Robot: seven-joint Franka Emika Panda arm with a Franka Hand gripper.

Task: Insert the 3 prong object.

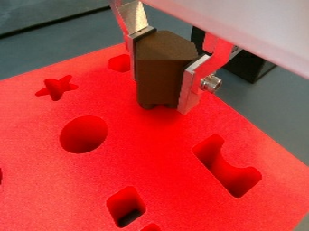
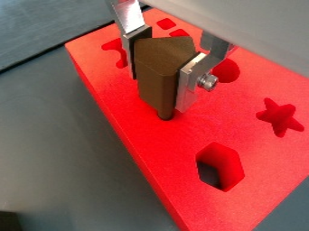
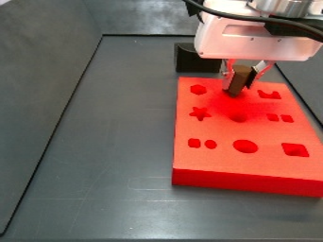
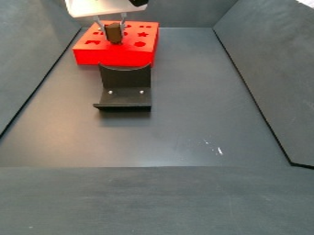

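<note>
My gripper (image 1: pixel 164 83) is shut on the 3 prong object (image 1: pixel 160 70), a brown block with a peaked top and short prongs at its lower end. It hangs upright over the red board (image 1: pixel 145 171). The prongs are at or just above the board's top face; I cannot tell if they touch. No cutout shows directly under them in the wrist views. The same grip shows in the other wrist view, with gripper (image 2: pixel 164 83), object (image 2: pixel 154 77) and board (image 2: pixel 145 149). In both side views the gripper (image 3: pixel 237 79) (image 4: pixel 113 30) is over the board (image 3: pixel 240 168) (image 4: pixel 91 54).
The board has several shaped cutouts: a star (image 1: pixel 54 87), a circle (image 1: pixel 83 133), a hexagon (image 2: pixel 220 166). The dark fixture (image 4: pixel 123 95) stands on the floor a little apart from the board and also shows behind it (image 3: pixel 187 59). Dark walls bound the floor.
</note>
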